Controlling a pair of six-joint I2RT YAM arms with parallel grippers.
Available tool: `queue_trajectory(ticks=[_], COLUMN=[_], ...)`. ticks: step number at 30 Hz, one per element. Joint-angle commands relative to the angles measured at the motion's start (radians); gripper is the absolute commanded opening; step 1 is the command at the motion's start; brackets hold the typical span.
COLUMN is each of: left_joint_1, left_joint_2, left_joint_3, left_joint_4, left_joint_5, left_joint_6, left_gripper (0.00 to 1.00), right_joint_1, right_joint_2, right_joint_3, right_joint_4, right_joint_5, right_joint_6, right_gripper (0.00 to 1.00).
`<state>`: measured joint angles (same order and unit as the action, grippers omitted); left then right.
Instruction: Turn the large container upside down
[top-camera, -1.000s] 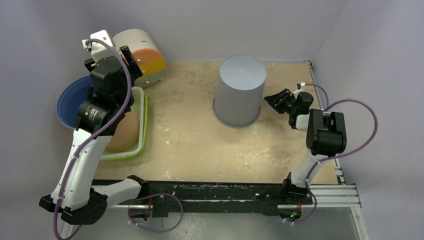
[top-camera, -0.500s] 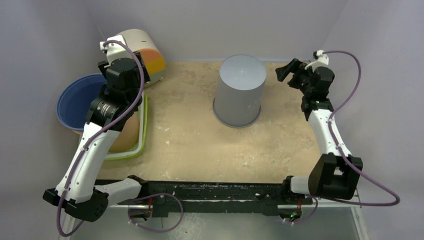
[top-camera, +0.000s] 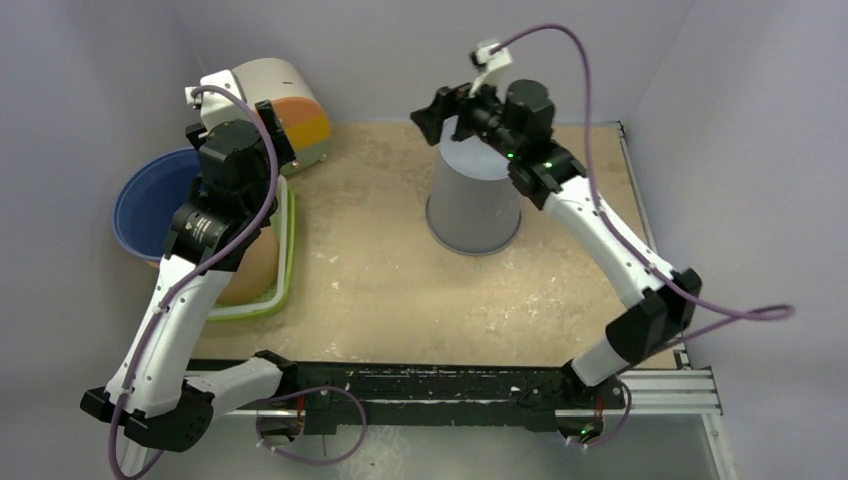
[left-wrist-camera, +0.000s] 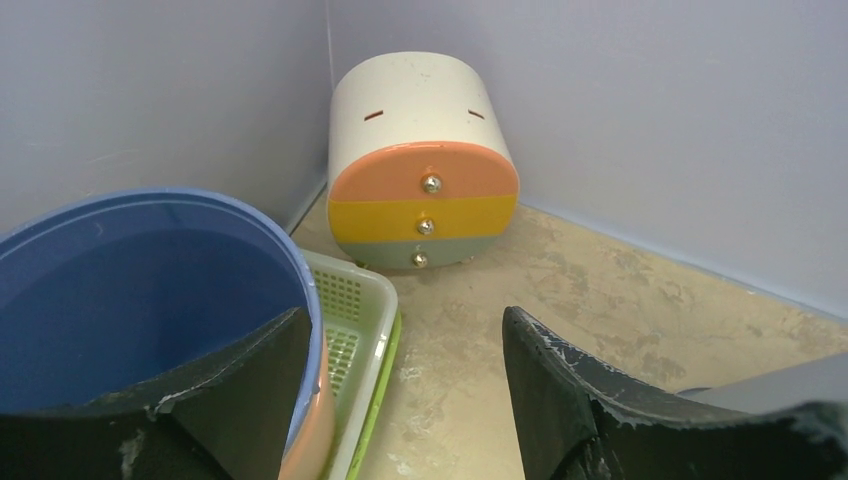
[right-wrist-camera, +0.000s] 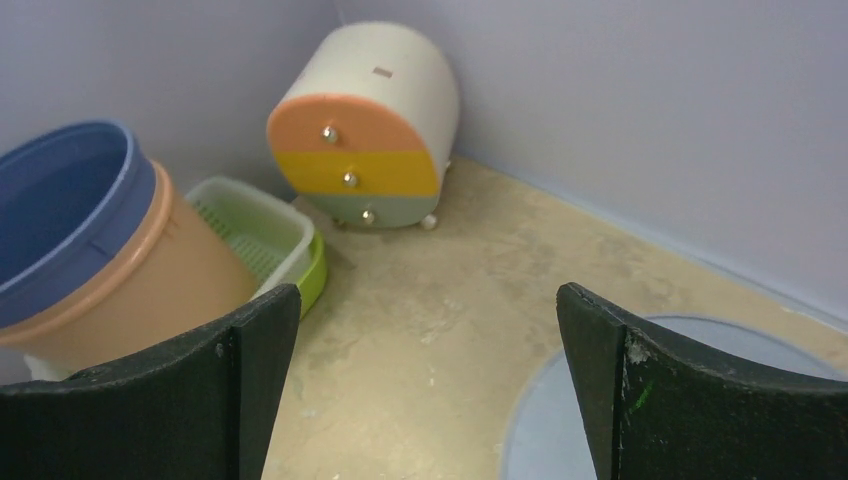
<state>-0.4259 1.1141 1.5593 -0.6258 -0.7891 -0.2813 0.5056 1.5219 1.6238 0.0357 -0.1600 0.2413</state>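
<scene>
R end effector (top-camera: 437, 110): jaws spread, empty, poised over far-left top edge of large container (top-camera: 475, 205), standing mid-desk (top-camera: 380, 290), closed end apparently up. Step: approach. Next: lower, pinch wall, tip over. L end effector (left-wrist-camera: 400, 400): spread, idle.

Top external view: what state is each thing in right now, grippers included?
grey container: standing on its rim, closed end up, ungripped.
blue tub: mouth open, tilted, leaning into the green basket.
drawer chest: all three drawers shut.
left gripper: open, empty.
right gripper: open, empty, above the grey container.
</scene>
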Motion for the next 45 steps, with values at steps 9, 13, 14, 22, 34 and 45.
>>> queue_trajectory(ticks=[9,13,14,22,34,45], left_joint_1=[-0.001,0.000,-0.001,0.000,-0.001,-0.001], left_joint_2=[-0.060,-0.076,-0.082,-0.096,-0.105,-0.096], left_joint_3=[-0.018,-0.042,-0.049,-0.086,-0.114,-0.128], left_joint_4=[0.071,0.083,0.089,0.092,0.101,0.098], left_joint_5=[-0.018,-0.025,-0.026,-0.056,-0.048,-0.048], left_joint_6=[-0.002,0.000,0.002,0.019,0.009,0.008], left_gripper=[0.70,0.70,0.70,0.70,0.71,0.71], right_joint_1=[0.273,0.274,0.274,0.219,-0.075,-0.258], right_joint_2=[0.305,0.359,0.375,0.471,0.365,0.279], right_joint_3=[0.057,0.004,0.000,-0.024,-0.275,-0.397], right_joint_4=[0.081,0.149,0.151,0.112,0.173,0.200], right_joint_5=[0.057,0.176,0.206,0.398,0.406,0.434], right_joint_6=[-0.029,-0.029,-0.030,-0.048,-0.024,-0.039], right_gripper=[1.00,1.00,1.00,1.00,1.00,1.00])
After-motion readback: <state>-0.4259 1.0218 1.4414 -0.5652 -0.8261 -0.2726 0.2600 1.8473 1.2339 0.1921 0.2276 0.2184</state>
